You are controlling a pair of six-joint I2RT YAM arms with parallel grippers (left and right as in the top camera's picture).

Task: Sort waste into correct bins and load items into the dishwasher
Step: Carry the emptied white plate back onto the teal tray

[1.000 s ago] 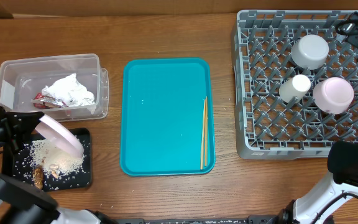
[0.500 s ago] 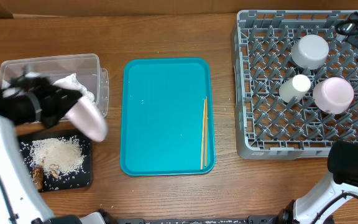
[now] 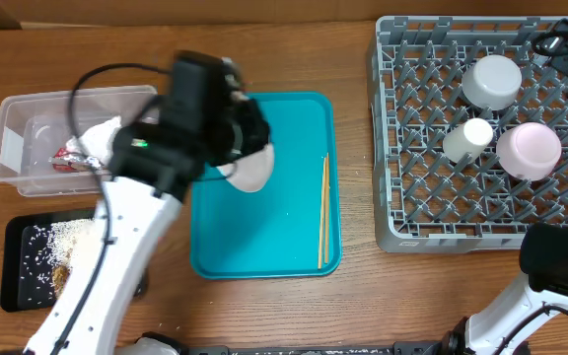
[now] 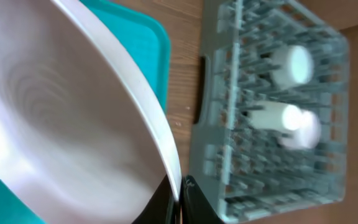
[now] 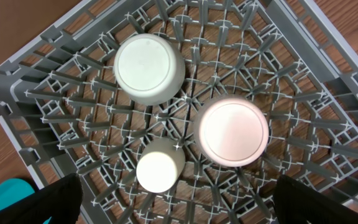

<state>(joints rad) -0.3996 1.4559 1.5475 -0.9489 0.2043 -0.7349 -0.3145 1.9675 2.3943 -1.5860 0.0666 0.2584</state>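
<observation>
My left gripper [image 3: 239, 154] hangs over the upper left of the teal serving tray, shut on the rim of the pale pink-white plate [image 3: 253, 174]. In the left wrist view the tilted plate [image 4: 61, 118] fills the left side, with the dark fingertips [image 4: 194, 202] pinching its edge. The grey dish rack [image 3: 432, 212] holds an upturned grey bowl [image 3: 491, 81], a white cup [image 3: 468, 138] and a pink bowl [image 3: 529, 150]. My right gripper [image 5: 179, 214] hovers open above them, nothing between its fingers. Chopsticks [image 3: 323, 212] lie on the teal tray.
The clear tub [image 3: 28, 123] at the left holds crumpled napkins [image 3: 95, 150] with a red wrapper. Below it the black tray [image 3: 16, 242] carries rice and brown scraps. The teal serving tray [image 3: 284, 237] lies between the bins and the rack.
My left arm has swung right and up from the black tray, carrying the plate over the teal tray. The right arm has not moved.
</observation>
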